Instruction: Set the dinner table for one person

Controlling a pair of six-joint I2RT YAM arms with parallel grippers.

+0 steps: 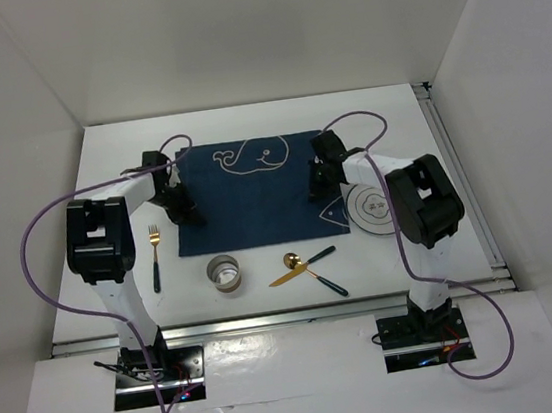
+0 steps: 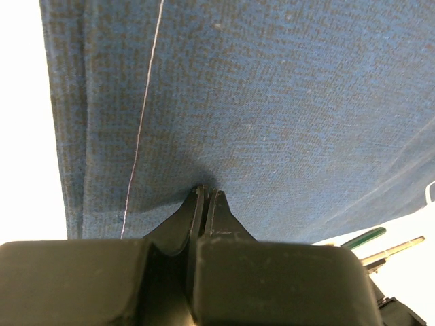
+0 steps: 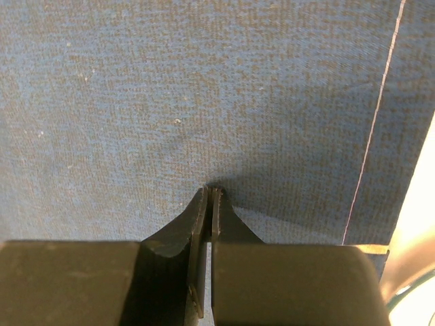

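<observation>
The navy placemat [image 1: 254, 191] with white whale drawings lies flat in the middle of the white dinner table [image 1: 118, 150]. My left gripper [image 1: 188, 213] is shut, its tips down on the mat's left part [image 2: 272, 102]. My right gripper [image 1: 319, 189] is shut, its tips down on the mat's right part [image 3: 170, 88]. I see no cloth between either pair of jaws. A white plate [image 1: 374, 208] lies at the mat's right edge. A gold fork [image 1: 155, 254] lies left of the mat. A metal cup [image 1: 225, 272], a gold spoon [image 1: 293, 261] and a gold knife [image 1: 287, 278] lie in front of it.
White walls close in the table at the back and both sides. Metal rails run along the right [image 1: 458, 174] and near edges. Purple cables loop over both arms. The cutlery's dark handles [image 2: 363, 238] show at the lower right of the left wrist view.
</observation>
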